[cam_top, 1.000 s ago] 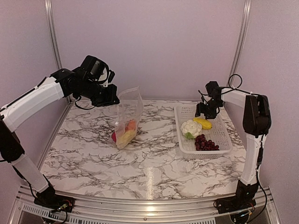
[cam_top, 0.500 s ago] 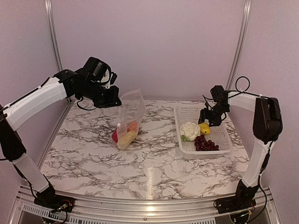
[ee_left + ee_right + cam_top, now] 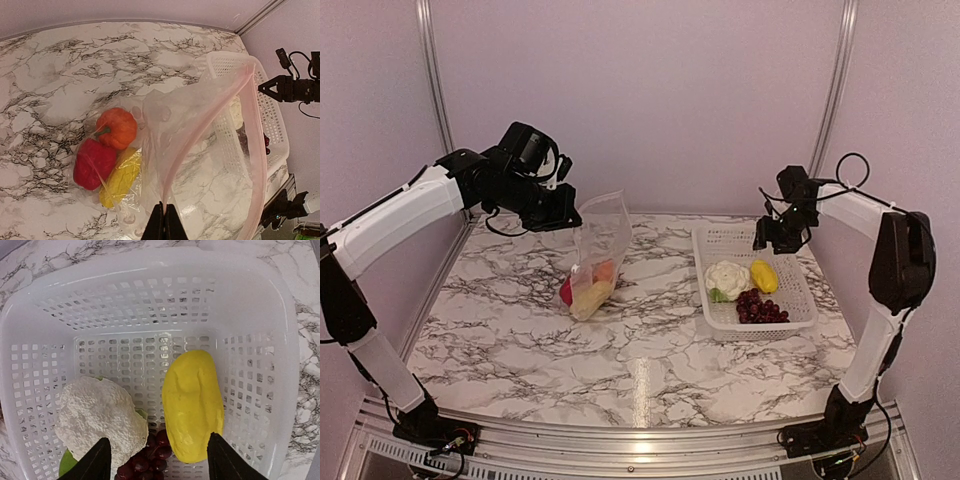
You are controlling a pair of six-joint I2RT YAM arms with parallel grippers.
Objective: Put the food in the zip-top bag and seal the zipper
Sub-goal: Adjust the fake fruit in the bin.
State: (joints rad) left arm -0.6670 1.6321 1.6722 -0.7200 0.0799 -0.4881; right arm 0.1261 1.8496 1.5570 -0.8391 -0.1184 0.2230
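The clear zip-top bag (image 3: 599,238) hangs upright, its bottom on the marble. My left gripper (image 3: 563,216) is shut on the zipper (image 3: 196,131) at the mouth's left corner (image 3: 164,206). Inside the bag lie a red pepper (image 3: 93,164), an orange fruit (image 3: 118,127) and a yellow piece (image 3: 120,178). More food lies in the white basket (image 3: 724,237): a cauliflower (image 3: 98,417), a yellow piece (image 3: 193,404) and grapes (image 3: 145,460). My right gripper (image 3: 779,238) hovers open above the basket's far side (image 3: 157,436), with nothing between its fingers.
The basket (image 3: 150,285) stands at the right of the marble table (image 3: 640,350), about a hand's width right of the bag. A lilac back wall and metal frame posts (image 3: 832,100) close in the workspace.
My right gripper has risen and drawn back from the basket. The yellow piece it hovered at has shifted slightly and lies beside the cauliflower. The left arm and bag have held still.
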